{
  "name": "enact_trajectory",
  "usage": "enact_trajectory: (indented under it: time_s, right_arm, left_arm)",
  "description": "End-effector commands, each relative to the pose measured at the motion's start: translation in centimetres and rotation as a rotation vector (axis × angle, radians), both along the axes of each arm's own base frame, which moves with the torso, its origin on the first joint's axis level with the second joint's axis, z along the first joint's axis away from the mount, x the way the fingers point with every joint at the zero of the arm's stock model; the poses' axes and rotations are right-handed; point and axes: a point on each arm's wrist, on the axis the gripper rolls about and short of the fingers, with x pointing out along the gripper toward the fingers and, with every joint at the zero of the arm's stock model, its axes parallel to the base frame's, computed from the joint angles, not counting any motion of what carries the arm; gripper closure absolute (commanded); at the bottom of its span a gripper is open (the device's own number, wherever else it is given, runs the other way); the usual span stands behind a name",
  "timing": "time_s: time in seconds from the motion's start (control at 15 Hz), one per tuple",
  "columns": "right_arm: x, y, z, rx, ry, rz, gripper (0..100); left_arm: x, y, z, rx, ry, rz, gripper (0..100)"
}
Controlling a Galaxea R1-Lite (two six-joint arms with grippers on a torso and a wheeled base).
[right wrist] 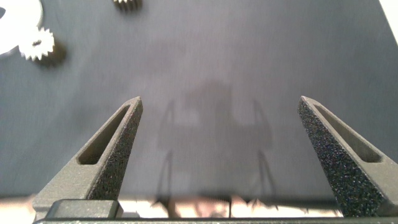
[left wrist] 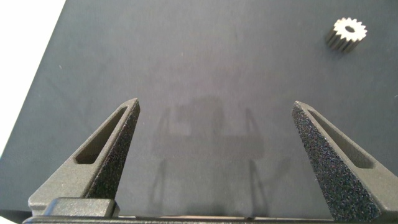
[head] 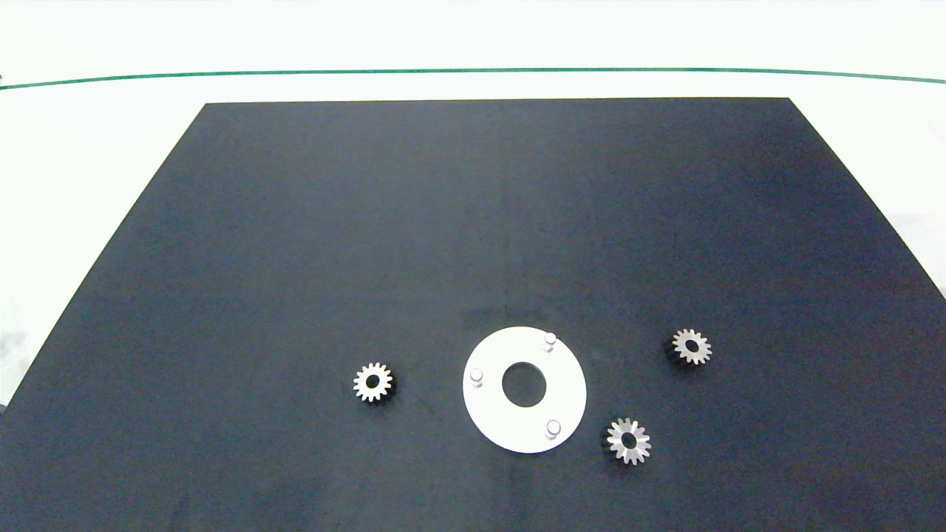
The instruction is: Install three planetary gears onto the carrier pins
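The left gripper (left wrist: 214,155) has its fingers (left wrist: 112,155) spread wide apart with nothing between them, hanging over bare black mat (left wrist: 199,74); its shadow falls on the mat between the fingers. One gear (left wrist: 348,32) lies flat on the mat well ahead of it, off toward one finger's side. The right gripper (right wrist: 217,155) is likewise wide open and empty over the mat, with a gear (right wrist: 38,46) lying just beside the edge of the white disc (right wrist: 15,22) in the far corner of its view, and another gear (right wrist: 127,4) partly cut off at the edge.

From above, neither arm shows. The white disc (head: 525,432) lies flat near the front middle of the black mat on the bench (head: 74,148), its three pins (head: 550,340) standing bare. The three gears rest flat on the mat around it: one (head: 372,382) to the left, well apart from the disc, one (head: 628,440) just beside its lower right edge, and one (head: 692,346) farther to the right.
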Motion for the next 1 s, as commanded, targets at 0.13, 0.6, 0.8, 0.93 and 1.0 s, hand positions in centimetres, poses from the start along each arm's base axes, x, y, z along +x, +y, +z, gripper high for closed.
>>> enact_trajectory:
  time_s: [0.13,0.6,0.8,0.93,1.0]
  right_arm:
    - [-2.1,-0.2,5.1,-0.074,0.111,0.072,0]
    - [4.4,0.3,14.8,-0.221,0.373,0.25,0]
    - [5.8,1.1,14.8,-0.331,0.511,0.45,0]
    - [7.6,2.1,14.6,-0.371,0.565,0.515,0]
    - [8.5,2.6,14.7,-0.387,0.565,0.539,0]
  left_arm:
    - [-2.4,0.2,5.9,0.038,0.099,-0.088,0]
    - [-1.0,0.3,10.8,0.121,0.213,-0.14,0]
    - [-0.9,0.3,11.7,0.12,0.203,-0.135,0]
    - [-1.1,0.3,11.9,0.12,0.189,-0.136,0]
    - [-1.2,0.3,11.8,0.12,0.188,-0.136,0]
